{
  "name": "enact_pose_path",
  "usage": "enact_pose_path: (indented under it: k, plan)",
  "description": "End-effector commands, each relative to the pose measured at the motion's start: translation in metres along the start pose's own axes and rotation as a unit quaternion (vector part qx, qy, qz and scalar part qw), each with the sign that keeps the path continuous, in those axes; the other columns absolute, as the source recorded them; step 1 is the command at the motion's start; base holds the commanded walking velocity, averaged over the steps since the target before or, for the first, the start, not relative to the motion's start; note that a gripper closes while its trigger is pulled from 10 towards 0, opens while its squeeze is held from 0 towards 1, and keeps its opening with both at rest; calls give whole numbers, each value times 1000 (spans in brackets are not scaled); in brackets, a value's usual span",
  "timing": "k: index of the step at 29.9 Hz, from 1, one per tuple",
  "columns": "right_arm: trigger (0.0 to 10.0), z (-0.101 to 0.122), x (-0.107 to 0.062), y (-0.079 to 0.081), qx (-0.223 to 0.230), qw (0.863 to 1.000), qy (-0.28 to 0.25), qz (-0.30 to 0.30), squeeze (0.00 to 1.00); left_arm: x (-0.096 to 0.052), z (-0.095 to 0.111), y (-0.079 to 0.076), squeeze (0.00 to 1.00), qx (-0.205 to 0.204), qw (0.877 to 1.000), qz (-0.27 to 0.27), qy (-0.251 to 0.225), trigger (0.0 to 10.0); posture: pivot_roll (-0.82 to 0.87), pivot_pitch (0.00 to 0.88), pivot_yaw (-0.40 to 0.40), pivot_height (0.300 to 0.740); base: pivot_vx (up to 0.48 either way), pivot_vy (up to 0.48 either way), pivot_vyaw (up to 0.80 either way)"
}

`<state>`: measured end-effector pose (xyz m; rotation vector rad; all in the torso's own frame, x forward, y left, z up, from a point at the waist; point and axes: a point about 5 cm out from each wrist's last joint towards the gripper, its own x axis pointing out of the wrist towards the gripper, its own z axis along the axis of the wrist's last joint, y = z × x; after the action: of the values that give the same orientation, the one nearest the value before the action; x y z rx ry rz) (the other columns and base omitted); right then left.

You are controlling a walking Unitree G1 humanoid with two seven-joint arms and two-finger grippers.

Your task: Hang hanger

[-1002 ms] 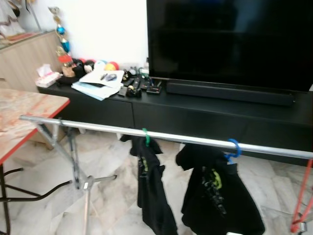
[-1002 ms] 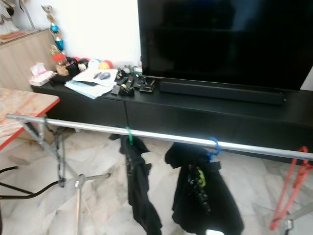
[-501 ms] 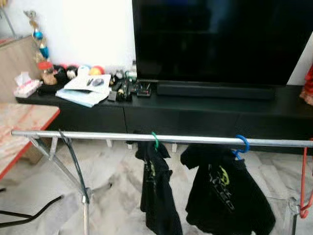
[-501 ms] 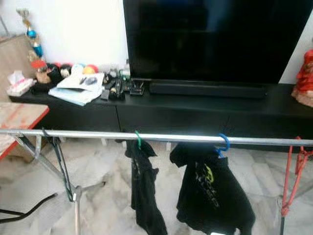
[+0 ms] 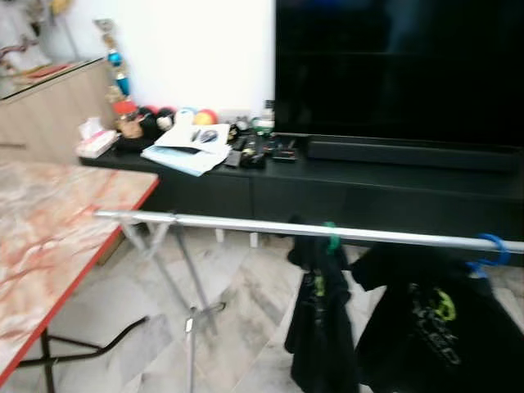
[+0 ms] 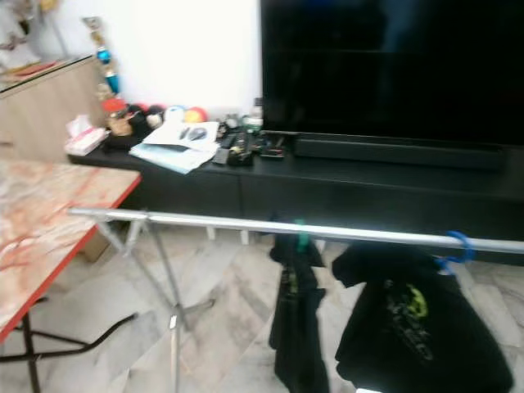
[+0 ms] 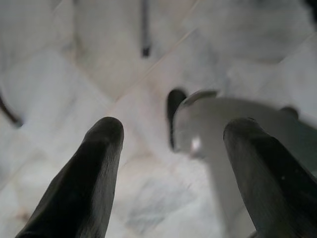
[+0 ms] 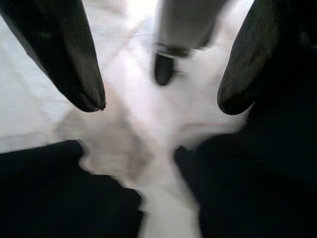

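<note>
A living room with a pale marble floor (image 5: 246,303) is seen, backed by a white wall, a large dark television (image 5: 401,70) and a long black media cabinet (image 5: 368,192). On the robot's left a table with a red-veined marble top (image 5: 57,237) is placed. Across the foreground a silver clothes rail (image 5: 246,223) is stretched on a folding metal stand (image 5: 190,315). Two black garments are hung on the rail: a wide shirt with a green print (image 5: 434,327) on a blue hanger (image 5: 491,250) toward the right, and a narrower dark garment (image 5: 319,327) on a green hanger (image 5: 331,237) just beside it. Papers and small clutter (image 5: 196,143) are spread on the cabinet's left end. The left gripper (image 7: 171,136) is shown with fingers spread above the floor, nothing held. The right gripper (image 8: 161,101) is likewise spread wide and empty, over floor and dark fabric.
</note>
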<state>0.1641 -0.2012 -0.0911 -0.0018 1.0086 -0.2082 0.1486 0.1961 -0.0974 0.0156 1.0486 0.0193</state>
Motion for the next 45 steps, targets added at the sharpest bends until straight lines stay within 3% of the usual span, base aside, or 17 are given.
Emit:
enact_pose_path:
  k: [1,9,14,15,19,24,26,35,39,42,45]
  plan:
    - [10000,0,0,1,3,1000,-3,1,0,0,-3,0,0,9,1000,-1,7,10000,106,0,21,740,0,0,0]
    - [10000,11,1,-6,14,999,-31,-22,0,0,-3,0,0,10,1000,-1,6,10000,104,0,20,740,0,0,0]
    - [10000,42,2,-17,44,993,-92,-58,0,-1,-4,-1,0,7,1000,-2,5,10000,104,0,12,740,0,0,0]
    - [10000,55,1,-21,57,988,-124,-75,0,-1,-4,-1,0,6,1000,-2,5,10000,104,0,5,740,0,0,0]
    - [10000,71,-2,-28,77,977,-171,-99,0,-1,-5,-1,0,5,1000,-2,5,10000,104,0,5,740,0,0,0]
    - [10000,103,-13,-34,118,945,-281,-121,0,-1,-5,0,0,6,1000,-2,6,10000,102,0,4,740,0,0,0]
    - [10000,128,-23,-27,117,923,-354,-95,0,-1,-5,0,0,6,1000,-2,5,10000,102,0,4,740,0,0,0]
    - [10000,158,-49,0,86,888,-452,-15,0,-1,-3,5,0,6,1000,-1,2,10000,98,0,7,740,0,0,0]
    - [10000,165,-55,26,72,881,-456,102,0,-1,-2,7,0,8,1000,-1,3,10000,98,0,12,740,0,0,0]
    - [10000,165,-55,51,-1,879,-432,201,0,-1,-1,7,0,9,1000,-1,2,10000,100,0,12,740,0,0,0]
    - [10000,169,-54,56,-8,881,-420,220,0,-1,0,7,0,8,1000,-1,1,10000,103,0,14,740,0,0,0]
